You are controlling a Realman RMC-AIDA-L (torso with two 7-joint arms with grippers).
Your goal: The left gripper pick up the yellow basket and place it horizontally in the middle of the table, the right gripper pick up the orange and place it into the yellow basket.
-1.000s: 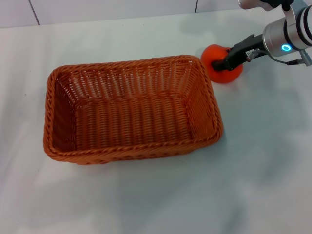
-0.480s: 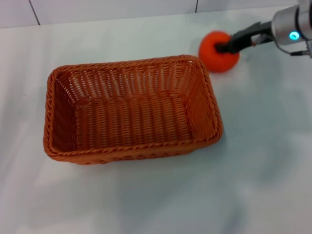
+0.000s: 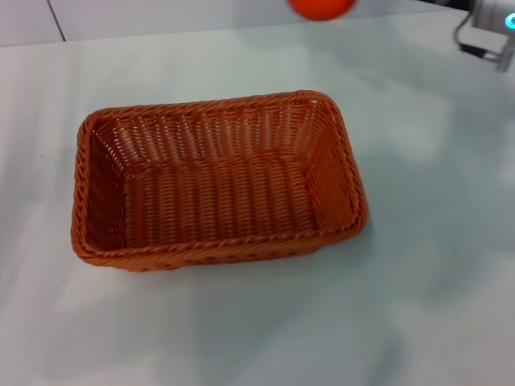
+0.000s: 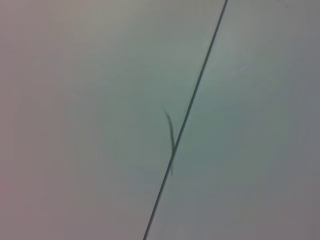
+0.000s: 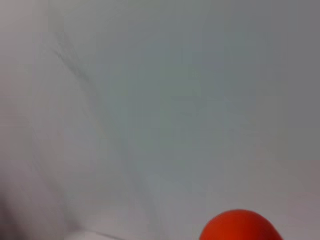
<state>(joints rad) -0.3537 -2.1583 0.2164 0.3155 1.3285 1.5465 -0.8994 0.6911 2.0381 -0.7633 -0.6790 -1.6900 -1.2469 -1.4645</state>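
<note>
Lifted since half a second ago: the orange (image 3: 321, 7), then beside the basket's far right corner, now cut by the top edge of the head view, well above the surface (image 3: 418, 265). Also seen as a smooth round orange cap (image 5: 240, 226) in the right wrist view against pale blank background. Gone from sight too: the black fingers of the right pincer (image 3: 492, 24), with only a bit of silver wrist and cyan glow left at the top right corner; grip on the fruit cannot be told. Unmoved: the basket (image 3: 217, 178), rectangular, orange-brown woven wicker, braided rim, sloping ribbed sides, lying flat mid-surface. Smooth pale surface, faintly greenish. No sight of the left pincer.
</note>
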